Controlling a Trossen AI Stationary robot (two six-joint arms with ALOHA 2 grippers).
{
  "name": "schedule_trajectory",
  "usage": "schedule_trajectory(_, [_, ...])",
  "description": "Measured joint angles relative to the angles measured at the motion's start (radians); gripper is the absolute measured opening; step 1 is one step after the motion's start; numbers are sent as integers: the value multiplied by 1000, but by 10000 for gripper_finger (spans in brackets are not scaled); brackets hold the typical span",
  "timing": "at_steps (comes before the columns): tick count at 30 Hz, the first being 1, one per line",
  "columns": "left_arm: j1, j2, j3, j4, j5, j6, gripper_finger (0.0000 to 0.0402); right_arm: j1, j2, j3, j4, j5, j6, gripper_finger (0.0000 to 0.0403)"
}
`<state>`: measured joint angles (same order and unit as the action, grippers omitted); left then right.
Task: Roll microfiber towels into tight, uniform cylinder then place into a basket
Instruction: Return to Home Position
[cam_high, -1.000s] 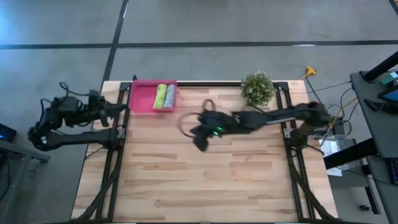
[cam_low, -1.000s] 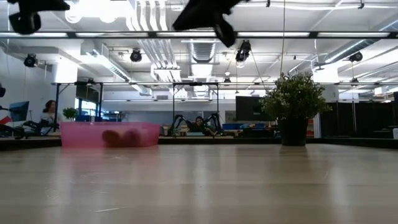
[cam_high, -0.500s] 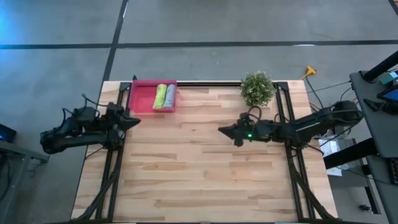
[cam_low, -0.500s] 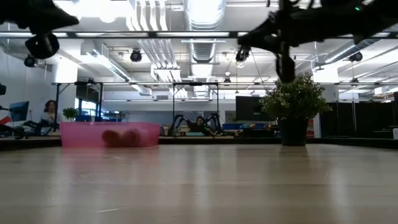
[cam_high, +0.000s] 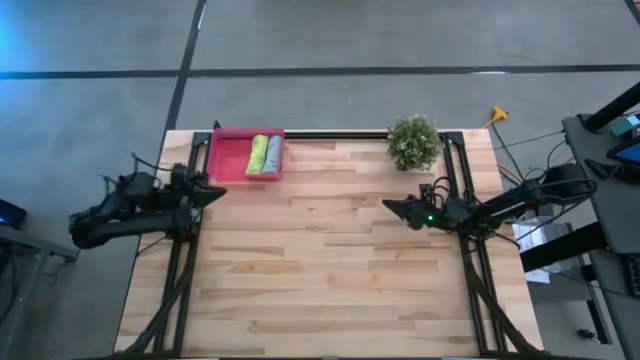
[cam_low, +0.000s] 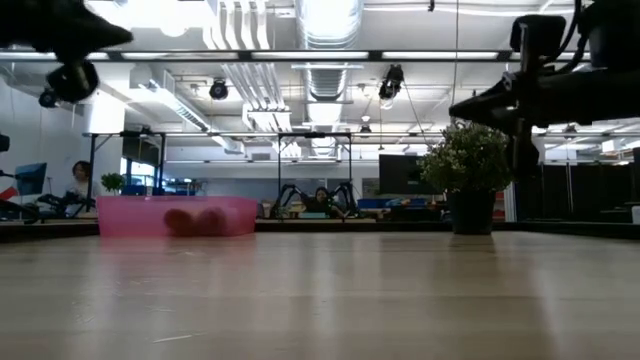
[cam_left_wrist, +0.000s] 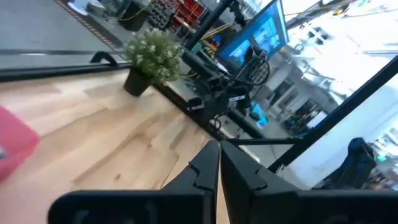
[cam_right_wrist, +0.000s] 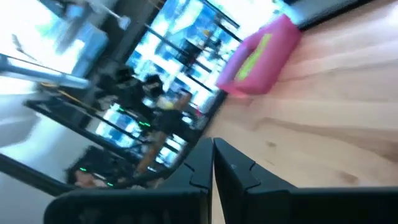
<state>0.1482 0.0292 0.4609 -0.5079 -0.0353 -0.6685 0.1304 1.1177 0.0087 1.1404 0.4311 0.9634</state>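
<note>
The pink basket (cam_high: 232, 160) stands at the table's far left corner. Inside it two rolled microfiber towels lie side by side, a lime green one (cam_high: 258, 155) and a grey one (cam_high: 273, 155); they show as two round ends (cam_low: 196, 222) in the low view. My left gripper (cam_high: 221, 192) is shut, pointing level over the table's left edge, just near of the basket. My right gripper (cam_high: 390, 206) is shut, pointing level over the table's right part, near of the potted plant. Neither holds anything.
A small potted plant (cam_high: 414, 141) stands at the far right of the table. The wooden tabletop (cam_high: 320, 270) stretches between the arms and toward the near edge. People sit at desks in the room behind (cam_low: 78, 180).
My right gripper has drawn back from the table's middle toward its right edge, sinking and rolling as it went. My left gripper has come down and a little toward the table's middle. Both stayed shut. The towels in the basket have not moved.
</note>
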Motion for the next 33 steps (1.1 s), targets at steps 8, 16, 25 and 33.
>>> schedule_trajectory(8, [-1,-1,-262,416,34,-122,0,1,5,4,-49,-13,-22,8])
schedule_trajectory(16, [-1,-2,-412,617,71,-218,0,33,3,77,-26,-55,-149,9])
schedule_trajectory(25, [0,52,-451,530,102,-104,0,33,7,133,-36,76,-484,9])
schedule_trajectory(33, [0,130,-453,567,106,301,0,39,5,167,-37,-19,-420,9])
